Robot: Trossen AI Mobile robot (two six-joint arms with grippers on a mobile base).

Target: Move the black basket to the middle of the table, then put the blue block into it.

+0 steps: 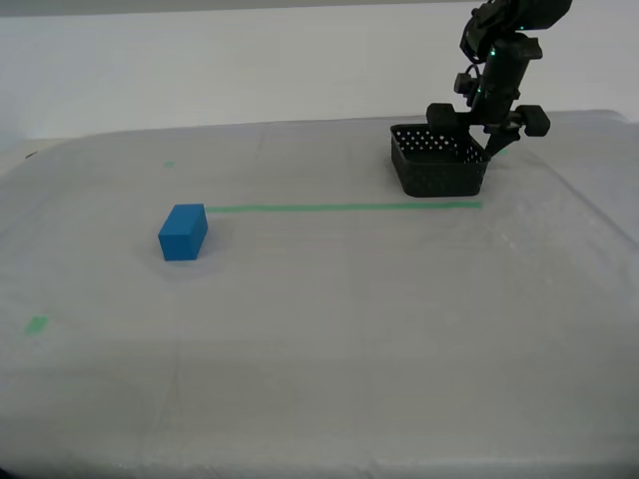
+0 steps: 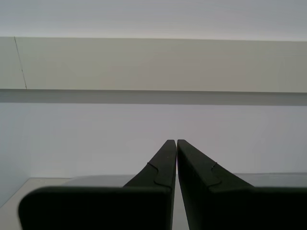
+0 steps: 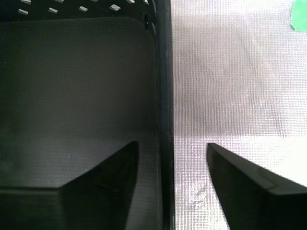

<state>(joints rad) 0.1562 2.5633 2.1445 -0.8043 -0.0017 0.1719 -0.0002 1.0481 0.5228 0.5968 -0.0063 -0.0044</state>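
On the cloth-covered counter (image 1: 329, 329), the first tool (image 3: 170, 182) straddles the black basket (image 1: 439, 165) wall, jaws apart, while the second tool (image 2: 176, 143), unseen from the exterior view, is closed, empty.

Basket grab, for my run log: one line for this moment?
first claw: open, straddling black basket wall | second claw: shut, empty | blue block: on table, untouched

place: lab-like test bench | evidence: large whitish-grey cloth-covered table (image 1: 329, 339) marked with thin green tape line (image 1: 344, 208) | backdrop: bare white wall (image 1: 230, 60)
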